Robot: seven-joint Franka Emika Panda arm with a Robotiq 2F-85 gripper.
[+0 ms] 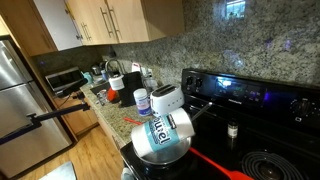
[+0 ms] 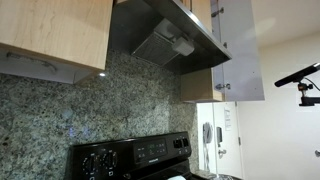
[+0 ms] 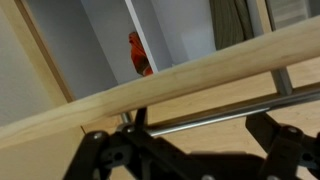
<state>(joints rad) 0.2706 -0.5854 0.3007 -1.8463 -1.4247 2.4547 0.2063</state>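
Nr metal bar handle, hand (image 3: 185, 155) spread, empty.

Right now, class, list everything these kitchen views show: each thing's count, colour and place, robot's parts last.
silver metal bar handle: one, silver, along the pale wooden front, just above the gripper
small red object: one, red, beyond the wooden front, kind unclear
pale wooden wall cabinets: several, light wood, above the counter
white toaster: one, white, on the counter beside the stove
black stove: one, black, against the speckled stone backsplash
round steel pot: one, silver, at the stove's front
steel range hood: one, grey, above the stove
gripper: one, black, fingers apart
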